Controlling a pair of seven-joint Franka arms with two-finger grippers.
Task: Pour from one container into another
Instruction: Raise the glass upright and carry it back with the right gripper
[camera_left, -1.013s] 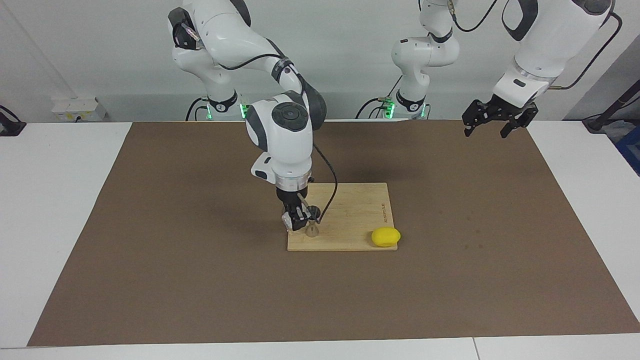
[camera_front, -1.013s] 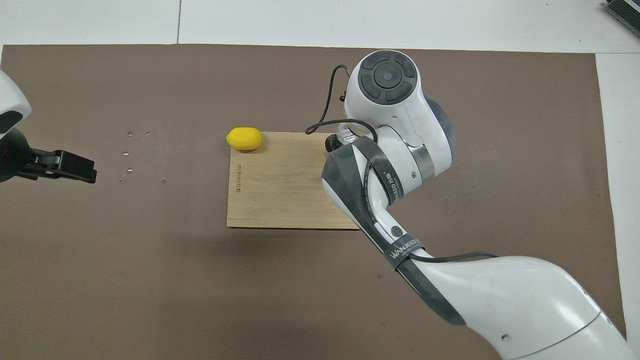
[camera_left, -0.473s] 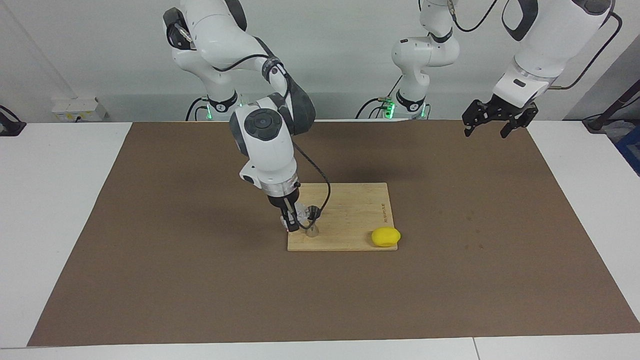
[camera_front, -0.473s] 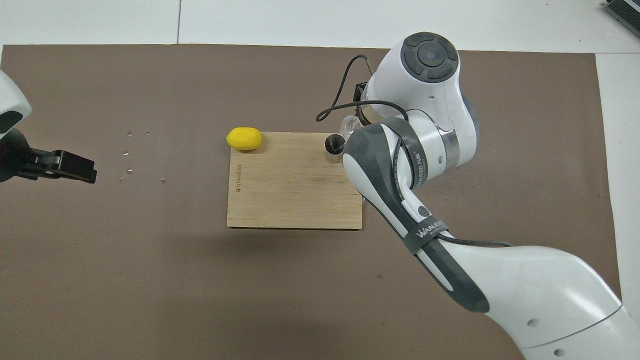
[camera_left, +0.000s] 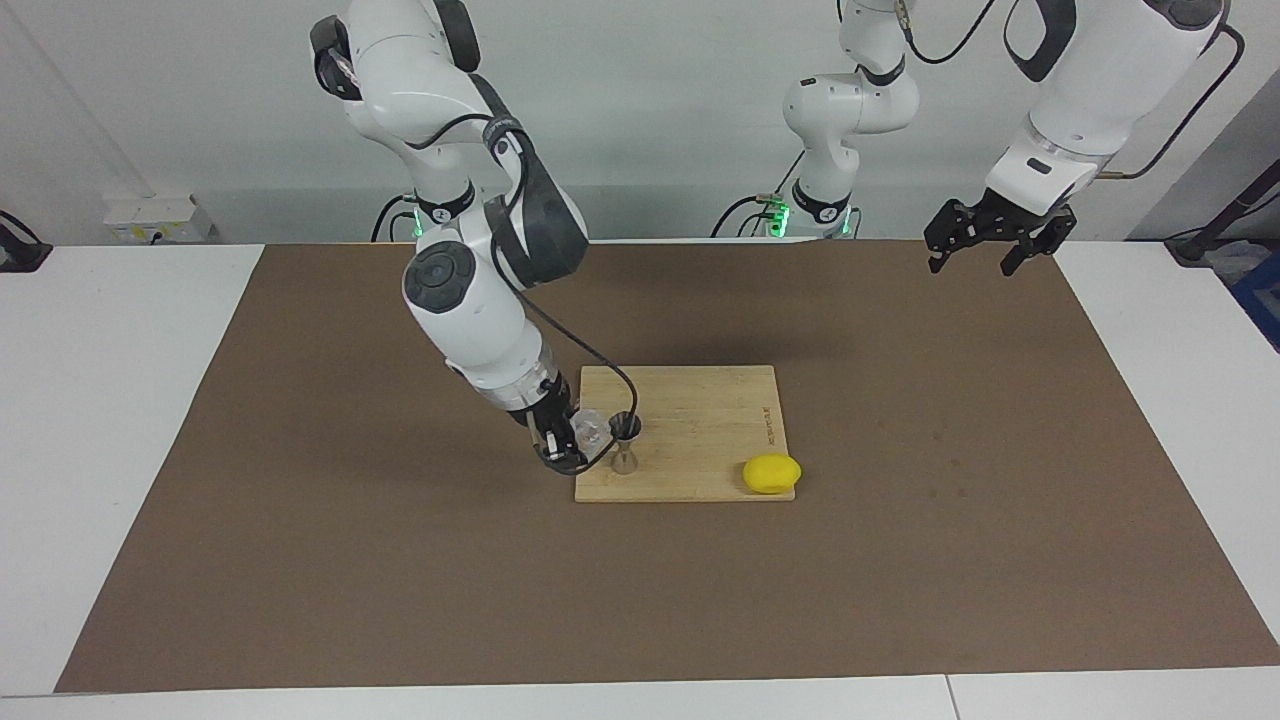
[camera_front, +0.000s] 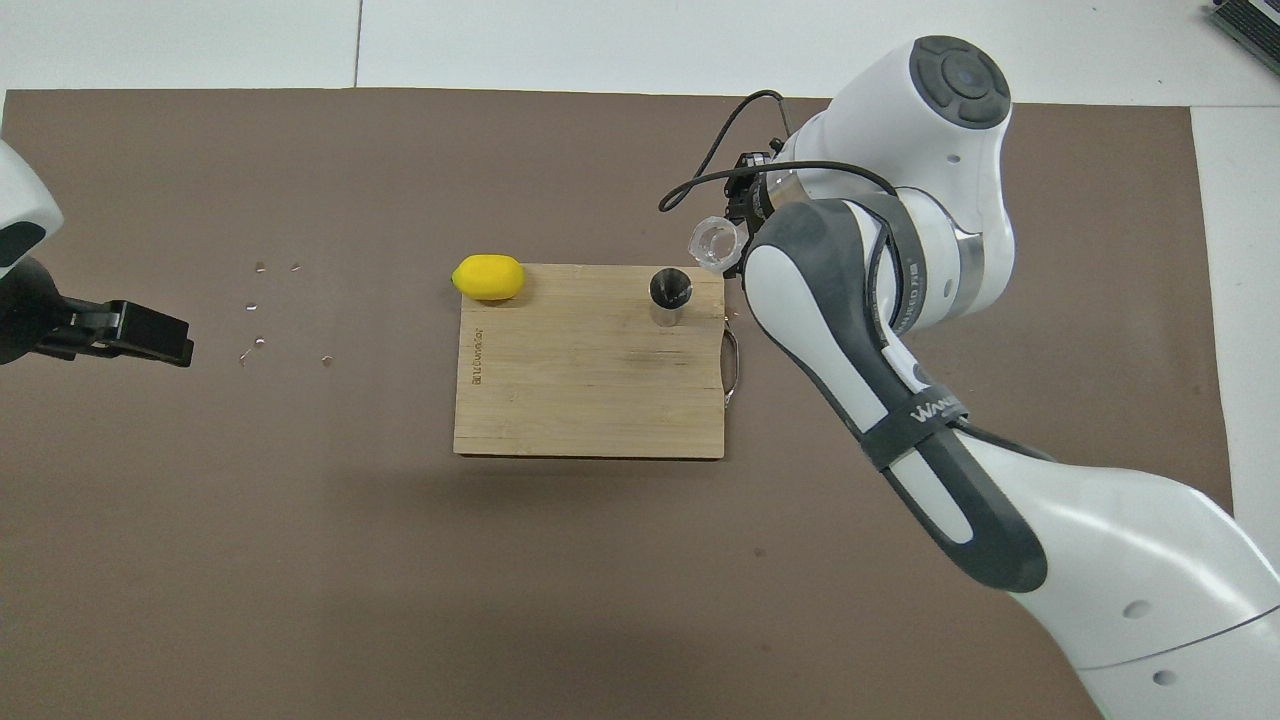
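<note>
Brown mat, centre frame: my right gripper (camera_left: 562, 440) clamps the tilted glass (camera_left: 588, 428), mouth beside the jigger (camera_left: 625, 442); left gripper (camera_left: 985, 237) waits open.

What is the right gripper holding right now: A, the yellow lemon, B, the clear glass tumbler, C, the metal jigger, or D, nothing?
B: the right gripper is shut on the clear glass tumbler, tilted beside the jigger standing on the cutting board.
</note>
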